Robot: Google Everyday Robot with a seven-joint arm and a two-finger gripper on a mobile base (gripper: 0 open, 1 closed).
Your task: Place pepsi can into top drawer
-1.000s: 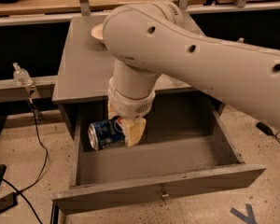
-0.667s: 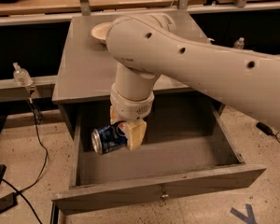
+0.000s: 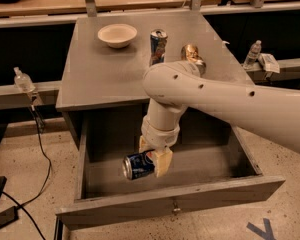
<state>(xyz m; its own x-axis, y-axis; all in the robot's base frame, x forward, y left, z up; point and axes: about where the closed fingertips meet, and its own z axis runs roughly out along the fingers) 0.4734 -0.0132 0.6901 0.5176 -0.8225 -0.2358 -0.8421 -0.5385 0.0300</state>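
Observation:
The pepsi can is dark blue with a silver end facing left. It lies sideways in my gripper, which is shut on it. I hold it inside the open top drawer, over the left-middle of the drawer floor, just above it. The drawer is pulled fully out of the grey cabinet, and its small metal knob shows on the front panel. My white arm reaches in from the right and hides part of the drawer's back.
On the cabinet top stand a cream bowl, a tall slim blue-and-silver can and a gold can. Plastic bottles sit on the side rails at left and right. A black cable trails on the floor at left.
My arm has swung to the right, uncovering the cabinet top and its cans. The gripper with the pepsi can has moved lower in the drawer, shifted slightly right.

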